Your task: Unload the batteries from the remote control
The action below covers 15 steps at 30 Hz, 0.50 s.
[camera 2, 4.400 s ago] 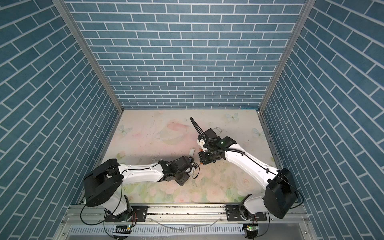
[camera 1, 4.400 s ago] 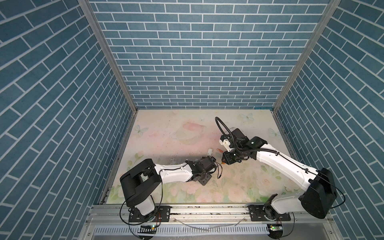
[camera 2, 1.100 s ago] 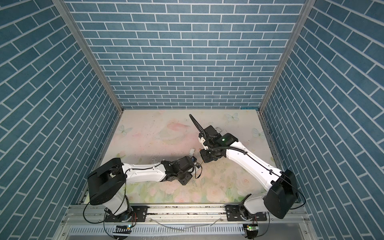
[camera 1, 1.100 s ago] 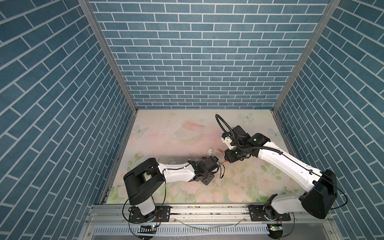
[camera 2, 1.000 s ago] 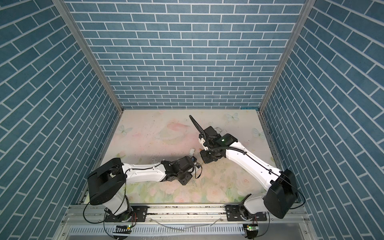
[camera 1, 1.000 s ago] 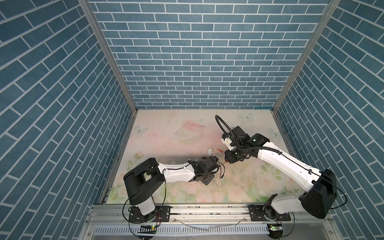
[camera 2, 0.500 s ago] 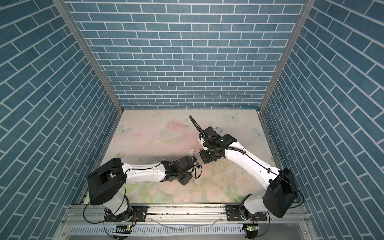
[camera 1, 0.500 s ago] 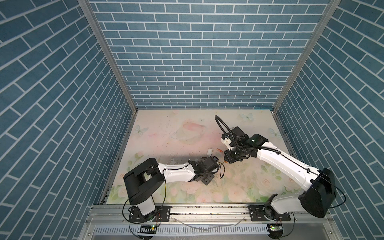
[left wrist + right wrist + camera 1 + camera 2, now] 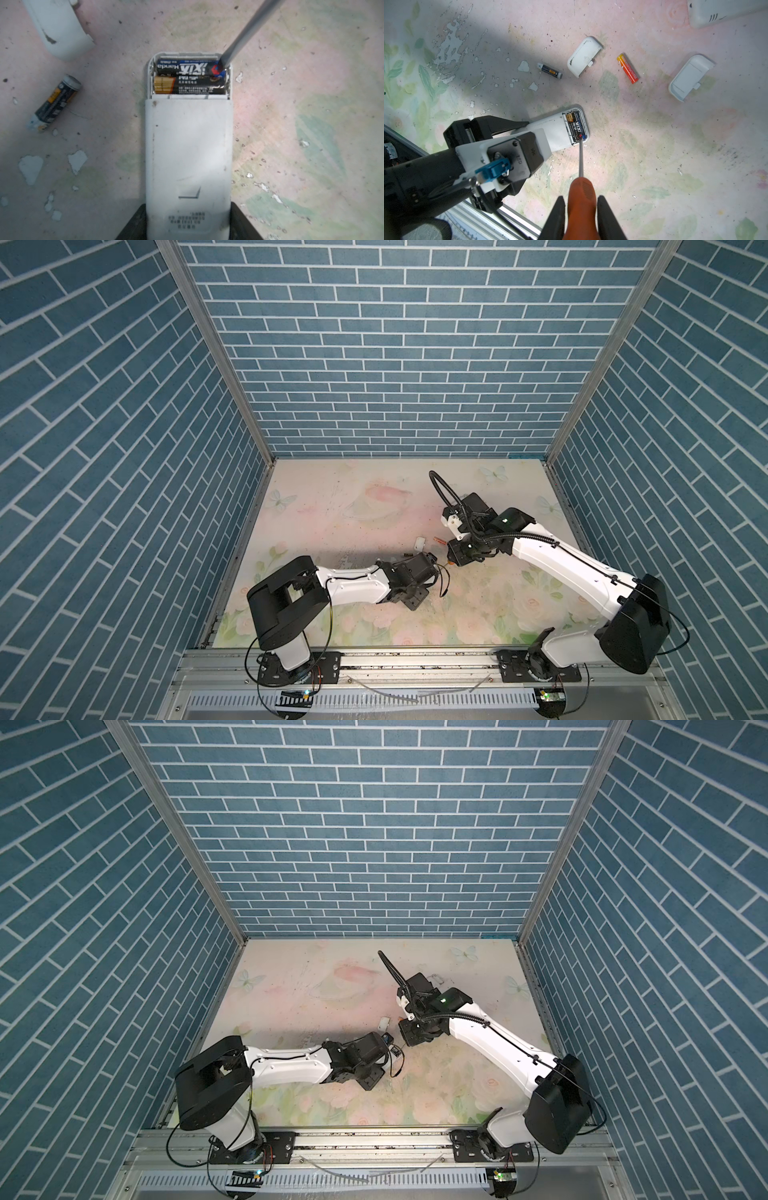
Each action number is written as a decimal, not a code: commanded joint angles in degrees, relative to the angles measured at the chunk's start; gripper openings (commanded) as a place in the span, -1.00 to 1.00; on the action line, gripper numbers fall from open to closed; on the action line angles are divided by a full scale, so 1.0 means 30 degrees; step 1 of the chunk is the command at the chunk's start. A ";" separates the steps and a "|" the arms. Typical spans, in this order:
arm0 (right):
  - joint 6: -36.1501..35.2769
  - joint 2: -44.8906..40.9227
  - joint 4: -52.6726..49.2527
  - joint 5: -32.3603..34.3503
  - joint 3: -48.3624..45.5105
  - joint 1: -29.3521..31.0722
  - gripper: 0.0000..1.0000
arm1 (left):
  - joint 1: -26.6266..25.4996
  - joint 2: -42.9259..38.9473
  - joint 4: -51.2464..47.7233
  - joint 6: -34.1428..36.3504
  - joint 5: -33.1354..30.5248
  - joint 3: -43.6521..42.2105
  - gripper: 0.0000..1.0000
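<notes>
My left gripper (image 9: pixel 188 204) is shut on the white remote control (image 9: pixel 188 155), which lies back-up on the mat with its compartment open. Two dark batteries (image 9: pixel 189 68) lie side by side in it; the nearer one (image 9: pixel 193 86) has a gold band. My right gripper (image 9: pixel 580 199) is shut on the orange handle of a screwdriver (image 9: pixel 581 195). The screwdriver's shaft (image 9: pixel 243 35) slants down, with its tip on the end of the farther battery. A dark battery (image 9: pixel 550 71) and an orange battery (image 9: pixel 627 68) lie loose on the mat beyond the remote.
Two white covers (image 9: pixel 583 56) (image 9: pixel 689 76) lie near the loose batteries. A second white remote (image 9: pixel 724 10) lies farther out. In both top views the two arms meet at mid-table, with one cover (image 9: pixel 419 543) (image 9: pixel 384 1022) just behind them.
Since the oldest frames the left arm has shifted a little to the right. Over the last second nothing visibly moves and both grips stay the same.
</notes>
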 commanded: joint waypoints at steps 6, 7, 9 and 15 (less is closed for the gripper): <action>0.0377 -0.0330 -0.0737 0.0152 -0.0452 -0.0075 -1.00 | -0.0503 0.1670 -0.1545 0.0198 0.1736 -0.1168 -0.30; 0.0377 -0.0359 -0.0738 0.0167 -0.0454 -0.0075 -1.00 | -0.0513 0.1668 -0.1574 0.0183 0.1710 -0.1168 -0.30; 0.0377 -0.0359 -0.0767 0.0182 -0.0479 -0.0104 -1.00 | -0.0520 0.1638 -0.1589 0.0194 0.1688 -0.1172 -0.30; 0.0318 -0.0379 -0.0985 0.0204 -0.0469 -0.0134 -1.00 | -0.0515 0.1624 -0.1633 0.0197 0.1654 -0.1146 -0.30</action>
